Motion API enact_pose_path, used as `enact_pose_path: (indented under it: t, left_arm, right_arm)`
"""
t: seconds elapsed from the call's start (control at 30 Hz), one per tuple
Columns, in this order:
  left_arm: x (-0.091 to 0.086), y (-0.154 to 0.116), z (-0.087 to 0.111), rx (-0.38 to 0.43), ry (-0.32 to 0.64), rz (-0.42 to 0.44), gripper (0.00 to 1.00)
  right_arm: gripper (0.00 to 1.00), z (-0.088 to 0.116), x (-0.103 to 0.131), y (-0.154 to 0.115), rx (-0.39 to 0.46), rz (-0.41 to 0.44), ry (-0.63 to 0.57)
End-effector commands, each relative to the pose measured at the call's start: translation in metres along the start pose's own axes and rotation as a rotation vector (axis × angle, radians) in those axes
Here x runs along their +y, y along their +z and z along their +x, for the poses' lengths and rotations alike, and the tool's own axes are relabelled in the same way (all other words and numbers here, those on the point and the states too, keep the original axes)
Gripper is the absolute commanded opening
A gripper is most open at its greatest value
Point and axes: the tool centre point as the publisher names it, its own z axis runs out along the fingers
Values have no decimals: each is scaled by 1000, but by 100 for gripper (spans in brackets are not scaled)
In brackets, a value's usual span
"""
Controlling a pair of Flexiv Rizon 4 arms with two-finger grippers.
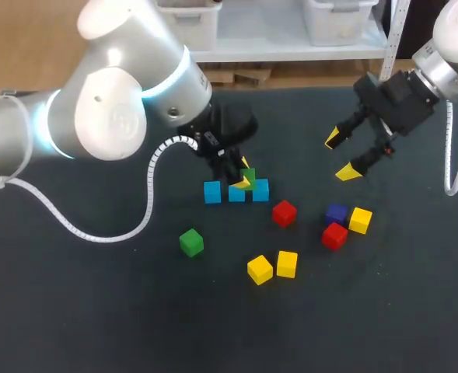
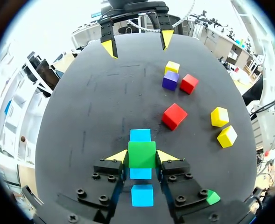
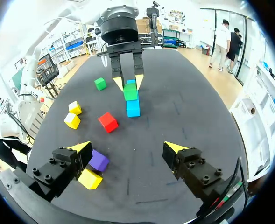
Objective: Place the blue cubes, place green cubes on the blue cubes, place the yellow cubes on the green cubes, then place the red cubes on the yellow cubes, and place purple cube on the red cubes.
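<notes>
Three blue cubes point(image 1: 211, 191) point(image 1: 236, 193) point(image 1: 260, 189) lie in a row mid-table. My left gripper point(image 1: 245, 181) is shut on a green cube point(image 2: 142, 151), holding it right over the row's middle and right-hand cubes; whether it touches them I cannot tell. A second green cube point(image 1: 190, 242) lies loose in front. Two yellow cubes point(image 1: 260, 269) point(image 1: 287, 263) sit side by side nearer the front. A red cube point(image 1: 284, 212) stands alone. Further right a purple cube point(image 1: 336, 213), a red cube point(image 1: 334, 235) and a yellow cube point(image 1: 360, 220) cluster together. My right gripper point(image 1: 343, 155) hangs open above and behind that cluster.
The dark table mat point(image 1: 96, 311) stretches wide at the front and left. The left arm's white cable point(image 1: 147, 210) loops down over the mat, left of the blue row.
</notes>
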Motion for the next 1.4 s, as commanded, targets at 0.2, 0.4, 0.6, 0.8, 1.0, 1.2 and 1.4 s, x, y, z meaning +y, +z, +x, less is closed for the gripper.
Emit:
enact_pose_path:
  t: [0.2, 0.4, 0.6, 0.8, 1.0, 1.2, 1.4]
  left_arm:
    - [4, 1, 1, 0, 0, 8, 0]
    - [4, 2, 1, 4, -1, 9, 4]
    - [5, 2, 1, 5, -1, 11, 8]
    - [5, 2, 1, 3, -1, 12, 7]
    - [5, 2, 2, 5, 1, 15, 22]
    - [5, 2, 2, 6, 0, 17, 38]
    - [5, 2, 3, 5, 0, 20, 36]
  right_arm:
    - [100, 0, -1, 0, -2, -1, -1]
    - [100, 0, -1, 0, -2, -1, -1]
    - [100, 0, -1, 0, -2, -1, -1]
    - [100, 0, -1, 0, -2, -1, -1]
    - [100, 0, -1, 0, -2, -1, -1]
    - [100, 0, -1, 0, -2, -1, -1]
    - [100, 0, -1, 0, -2, -1, -1]
